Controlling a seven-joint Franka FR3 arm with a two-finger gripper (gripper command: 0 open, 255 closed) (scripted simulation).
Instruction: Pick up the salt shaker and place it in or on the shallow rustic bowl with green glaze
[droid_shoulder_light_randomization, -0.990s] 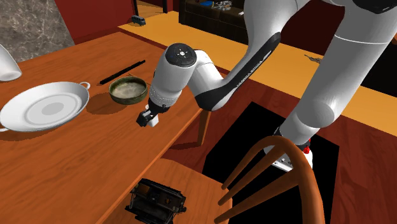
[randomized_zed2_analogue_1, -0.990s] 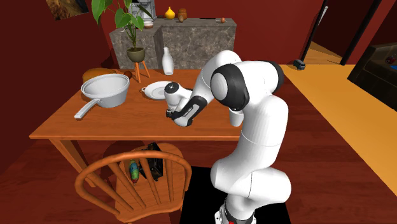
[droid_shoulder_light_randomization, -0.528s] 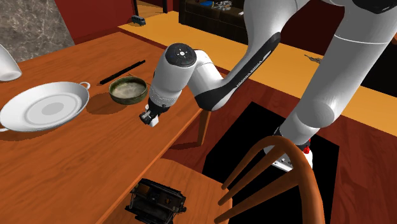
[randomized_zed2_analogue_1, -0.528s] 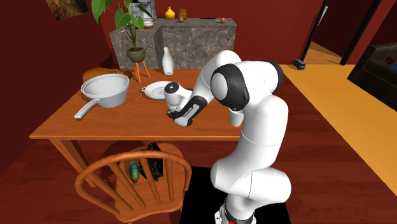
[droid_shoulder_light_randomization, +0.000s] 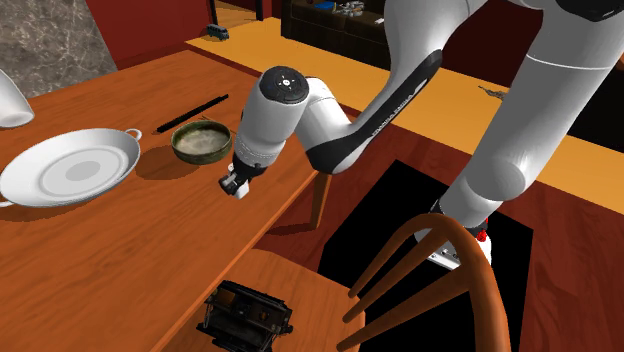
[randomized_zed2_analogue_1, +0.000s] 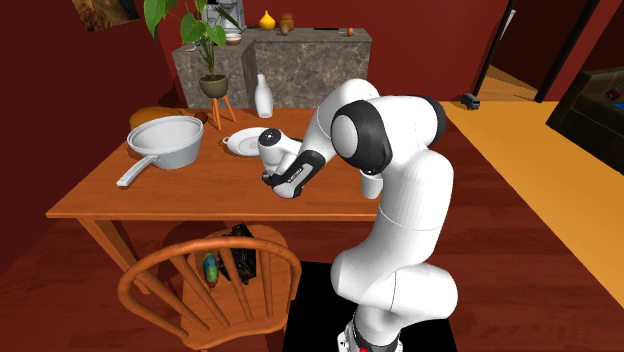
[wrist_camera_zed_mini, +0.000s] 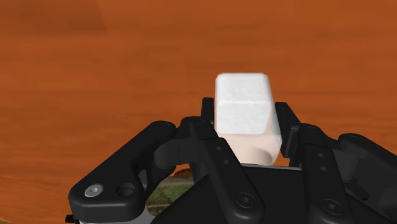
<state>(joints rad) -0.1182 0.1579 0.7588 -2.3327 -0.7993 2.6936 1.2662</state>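
Observation:
A white, square-topped salt shaker (wrist_camera_zed_mini: 245, 108) is clasped between my black fingers (wrist_camera_zed_mini: 286, 124). My gripper (wrist_camera_zed_mini: 247, 130) is shut on it just above the wooden table (wrist_camera_zed_mini: 127, 63). In the shoulder view the gripper (droid_shoulder_light_randomization: 236, 185) hangs low over the table near its edge, with the shaker (droid_shoulder_light_randomization: 238, 189) showing as a small white tip. The shallow bowl with green glaze (droid_shoulder_light_randomization: 202, 140) stands a short way beyond the gripper, empty. In the second exterior view the gripper (randomized_zed2_analogue_1: 270, 180) is at the table's middle, mostly hidden by the forearm.
A white handled plate (droid_shoulder_light_randomization: 68, 168) lies to the left of the bowl and a black stick (droid_shoulder_light_randomization: 192, 113) behind it. A pan (randomized_zed2_analogue_1: 165, 140) and a white vase (randomized_zed2_analogue_1: 262, 97) stand further back. A wooden chair (droid_shoulder_light_randomization: 440, 270) carries a black object (droid_shoulder_light_randomization: 245, 315).
The fingers, open around the salt shaker a second ago, have shut on it. The hand has hardly shifted since.

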